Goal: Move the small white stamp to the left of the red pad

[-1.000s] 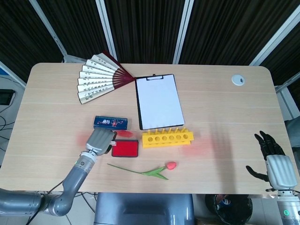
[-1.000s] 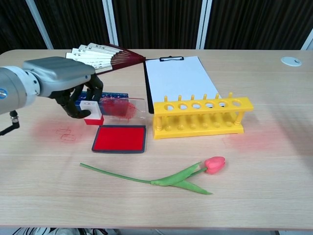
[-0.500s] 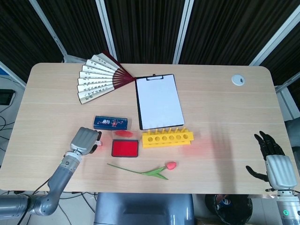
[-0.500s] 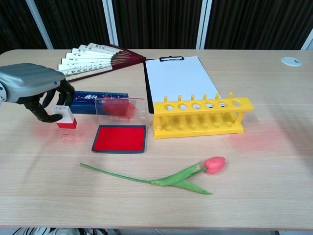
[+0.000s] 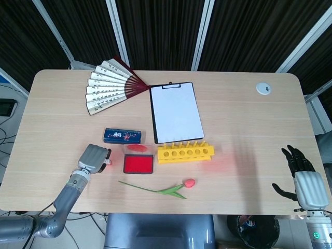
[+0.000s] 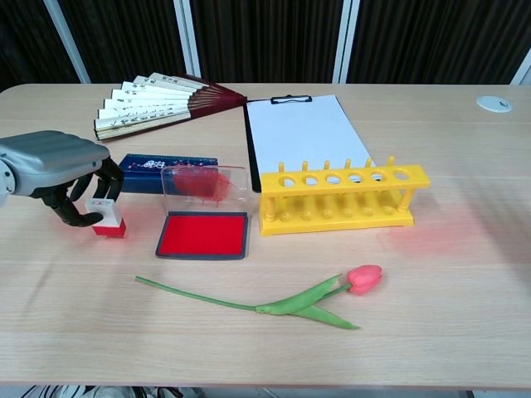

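1. Chest view shows the left hand (image 6: 60, 170) curled over the stamp (image 6: 106, 217), dark fingers (image 6: 75, 214) hooked around its white top; the stamp's red base is held just above the counter (image 6: 465, 315).
2. The fingers grip the stamp.
3. Head view has the same hand (image 5: 94, 157) covering the stamp almost wholly; only a red sliver shows at its right edge.
4. To the hand's right, just beside it and not touching the stamp, lies the pad (image 6: 202, 235), its clear lid (image 6: 204, 183) standing up behind.
5. Beyond the hand lies a blue box (image 6: 152, 164), partly hidden by the lid.
6. Right hand (image 5: 303, 179) appears only in the head view, at the frame's lower right off the counter, fingers spread and holding nothing; its wrist is cut off by the frame.
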`<state>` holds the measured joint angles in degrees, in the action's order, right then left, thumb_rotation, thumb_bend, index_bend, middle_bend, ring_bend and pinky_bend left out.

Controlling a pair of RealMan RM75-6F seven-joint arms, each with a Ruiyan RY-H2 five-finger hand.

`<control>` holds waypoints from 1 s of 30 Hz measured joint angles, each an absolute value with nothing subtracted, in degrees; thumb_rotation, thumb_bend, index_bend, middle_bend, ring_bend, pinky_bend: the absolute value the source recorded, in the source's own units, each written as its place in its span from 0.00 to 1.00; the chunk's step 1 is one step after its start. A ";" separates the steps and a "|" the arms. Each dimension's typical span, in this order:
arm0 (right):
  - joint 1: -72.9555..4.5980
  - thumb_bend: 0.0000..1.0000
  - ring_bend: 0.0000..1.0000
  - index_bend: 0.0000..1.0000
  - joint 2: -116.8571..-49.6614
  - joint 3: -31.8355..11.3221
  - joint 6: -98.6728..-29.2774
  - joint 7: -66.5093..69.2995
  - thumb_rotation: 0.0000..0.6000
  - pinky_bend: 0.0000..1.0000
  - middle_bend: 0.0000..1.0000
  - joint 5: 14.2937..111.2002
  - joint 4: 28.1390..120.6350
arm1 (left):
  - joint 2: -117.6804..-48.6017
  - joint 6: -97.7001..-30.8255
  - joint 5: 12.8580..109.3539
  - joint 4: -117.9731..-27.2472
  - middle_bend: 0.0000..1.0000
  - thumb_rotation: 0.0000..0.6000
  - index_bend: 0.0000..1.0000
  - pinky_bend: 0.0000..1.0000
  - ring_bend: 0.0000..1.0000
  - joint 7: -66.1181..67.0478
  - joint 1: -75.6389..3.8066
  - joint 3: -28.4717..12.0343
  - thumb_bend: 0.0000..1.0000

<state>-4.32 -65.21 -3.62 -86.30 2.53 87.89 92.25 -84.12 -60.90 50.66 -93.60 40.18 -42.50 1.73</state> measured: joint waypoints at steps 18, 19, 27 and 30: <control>-4.30 0.25 0.00 0.06 -65.25 -3.62 -86.31 2.40 1.00 0.19 0.00 87.88 92.25 | -85.13 -59.56 50.72 -91.96 0.55 1.00 0.56 0.58 0.49 39.99 -42.10 1.39 0.39; -4.31 0.25 0.00 0.06 -65.25 -3.62 -86.31 2.38 1.00 0.19 0.00 87.89 92.26 | -85.12 -59.55 50.66 -91.97 0.55 1.00 0.56 0.58 0.49 40.10 -42.09 1.36 0.39; -4.31 0.25 0.00 0.07 -65.27 -3.59 -86.34 2.29 1.00 0.19 0.00 87.99 92.16 | -85.14 -59.47 49.92 -92.10 0.53 1.00 0.54 0.58 0.48 40.81 -41.98 1.23 0.39; -4.30 0.25 0.00 0.07 -65.26 -3.59 -86.33 2.33 1.00 0.19 0.00 87.95 92.17 | -85.18 -59.45 49.71 -92.08 0.52 1.00 0.53 0.58 0.47 41.20 -41.97 1.23 0.38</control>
<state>-4.30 -65.26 -3.59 -86.33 2.33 87.95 92.17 -85.18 -59.45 49.71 -92.08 41.20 -41.97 1.23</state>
